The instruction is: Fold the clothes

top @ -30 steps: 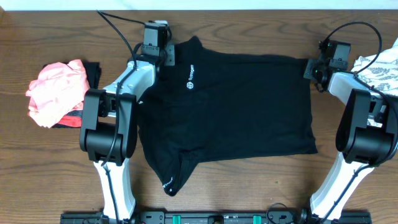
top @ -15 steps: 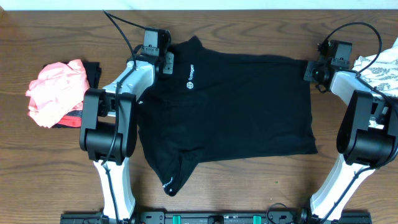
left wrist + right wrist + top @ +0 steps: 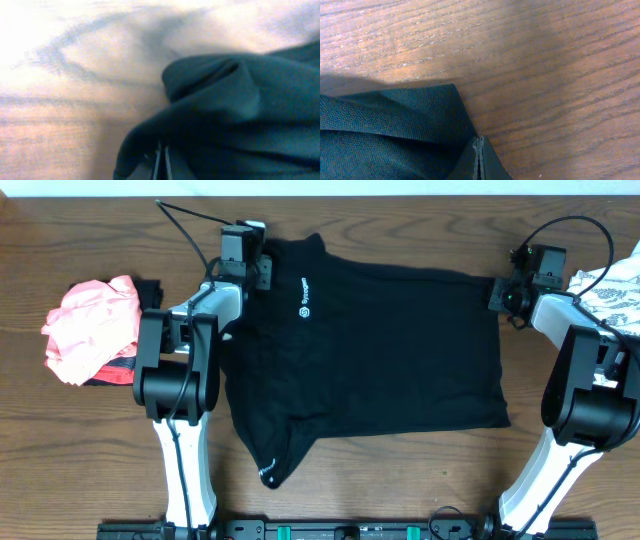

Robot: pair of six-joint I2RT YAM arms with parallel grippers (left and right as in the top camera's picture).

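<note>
Far left of the desk: a crumpled coral-pink fabric garment lies in a heap on the brown wooden desk, partly over a dark piece of cloth, just beside the left arm.
Left gripper: the left gripper is clenched on a bunched fold at the far-left corner of the shirt; in the wrist view its thin fingertips are pressed together with fabric mounded over them.
Centre: a large black fabric shirt lies spread flat between the two arms, its far edge running from one gripper to the other and its near-left part tapering to a point.
Prints: a small white logo print sits near the far-left corner, just right of the left gripper; another small white mark shows on the near-left tip.
Right gripper: the right gripper is clenched on the shirt's far-right corner, fingertips meeting at the pointed edge of the fabric, bare wood beyond.
Far right: a white leaf-patterned fabric garment lies at the desk's right edge beside the right arm, cut off by the frame.
</note>
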